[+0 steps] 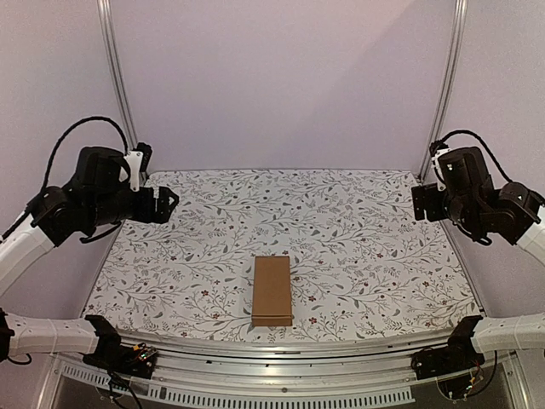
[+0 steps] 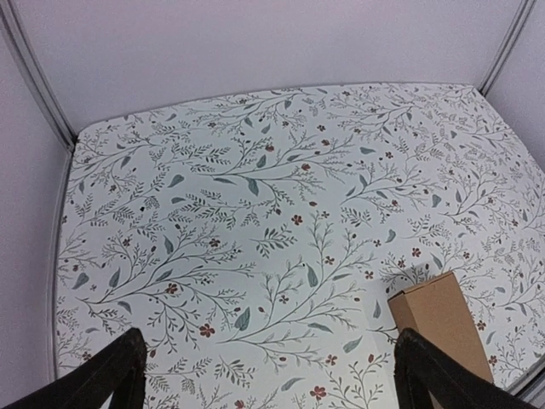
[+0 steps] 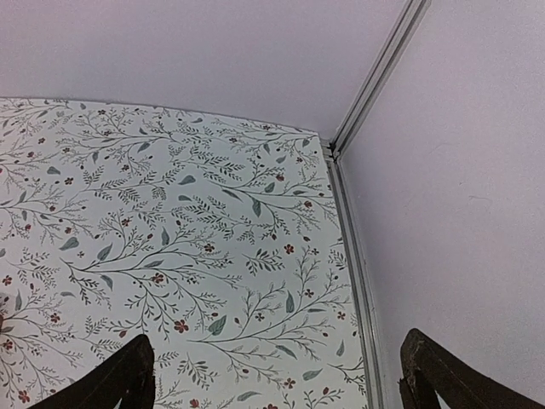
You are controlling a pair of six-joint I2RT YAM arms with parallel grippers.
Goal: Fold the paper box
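Here is the plain brown rectangular cardboard paper box (image 1: 272, 290), and it reads as a closed, upright-sided little carton, not a flat sheet. The top panel is smooth and shut, a narrow front face shows at the near end, and no loose flaps or tabs stick out in the overhead view. In the left wrist view the paper box (image 2: 438, 319) shows a clean top and one squared end, with no open seam that I can make out.

It sits at about six o'clock on the white counter with the leafy floral print (image 1: 358, 230), close to the near edge, long side running from twelve to six.

Out to the arms now. The left gripper (image 1: 166, 203) hangs high at about ten o'clock, well apart from the box, its two dark fingers spread wide with nothing between them. The left wrist view confirms it, with bare counter showing between the fingers (image 2: 119, 375). The right gripper (image 1: 421, 203) hovers at about two o'clock, just as far off, jaws wide and empty, and the right wrist view shows only counter and wall past its fingers (image 3: 443, 371).

My call is that the folding looks finished. At most a check remains that the far-end tabs are tucked in, which these views cannot settle.
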